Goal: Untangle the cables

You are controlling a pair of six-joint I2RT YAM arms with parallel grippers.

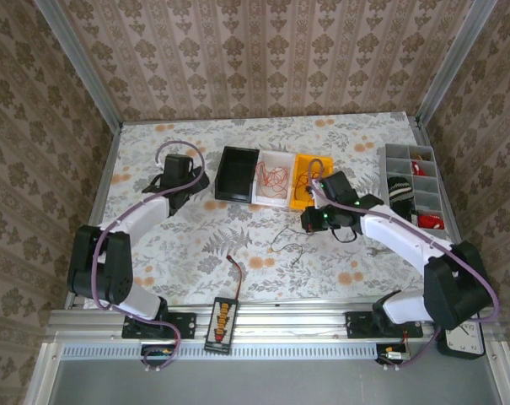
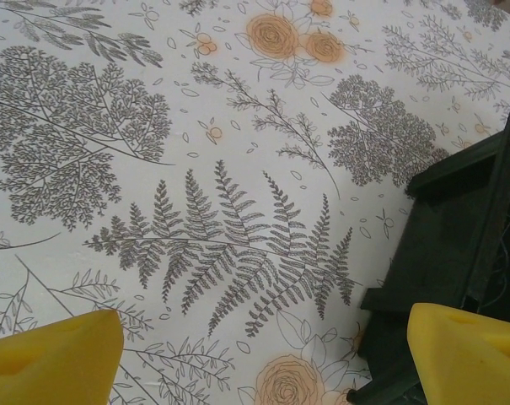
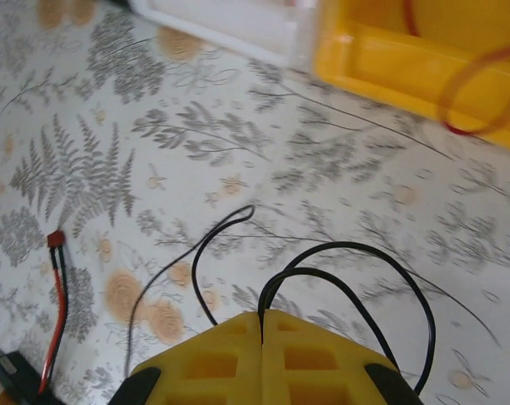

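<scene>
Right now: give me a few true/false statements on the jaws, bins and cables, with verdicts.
1. The left gripper has its jaws open with nothing between them. True.
2. The right gripper has its jaws wide open. False: they are shut, and a black cable loops out from the tips.
3. The white bin holds red wires. True.
4. The black bin stands to the right of the yellow bin. False: it is the leftmost of the three, with the white bin in the middle.
5. The red-black lead lies in the yellow bin. False: it lies on the table, near the front edge.
</scene>
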